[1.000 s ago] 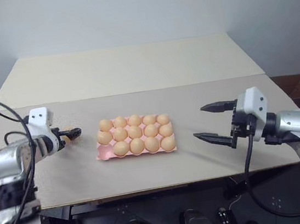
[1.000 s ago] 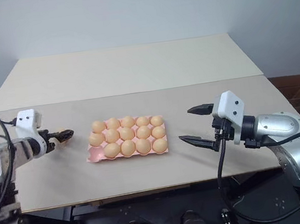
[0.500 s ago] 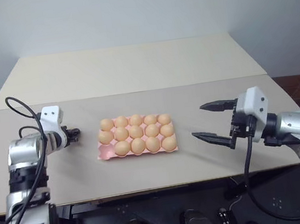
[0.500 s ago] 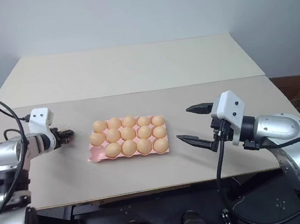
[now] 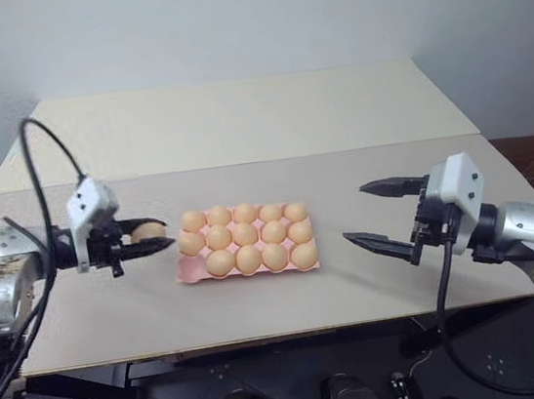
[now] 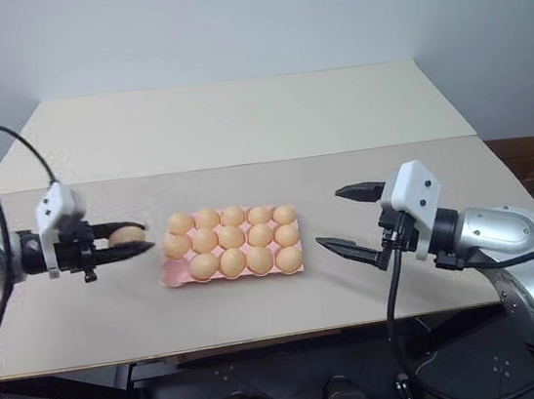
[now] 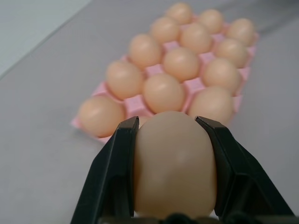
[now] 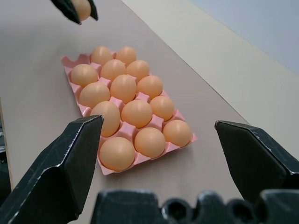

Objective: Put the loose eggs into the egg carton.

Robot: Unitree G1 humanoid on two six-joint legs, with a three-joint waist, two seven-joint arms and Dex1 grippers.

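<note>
The left pincer (image 5: 144,237) grips 1 smooth tan egg (image 5: 147,232) beside the pink moulded carton (image 5: 190,272), while the right pincer (image 5: 379,213) gapes empty above the beige surface (image 5: 237,125).

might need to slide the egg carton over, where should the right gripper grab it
Pinch the bare pink rim at the egg carton short edge facing the open right gripper, coming in low from that side. The cups there hold eggs, so only the thin lip is likely free to grip.

The held egg (image 7: 174,164) hides the egg carton's (image 7: 131,103) near corner cup.
</note>
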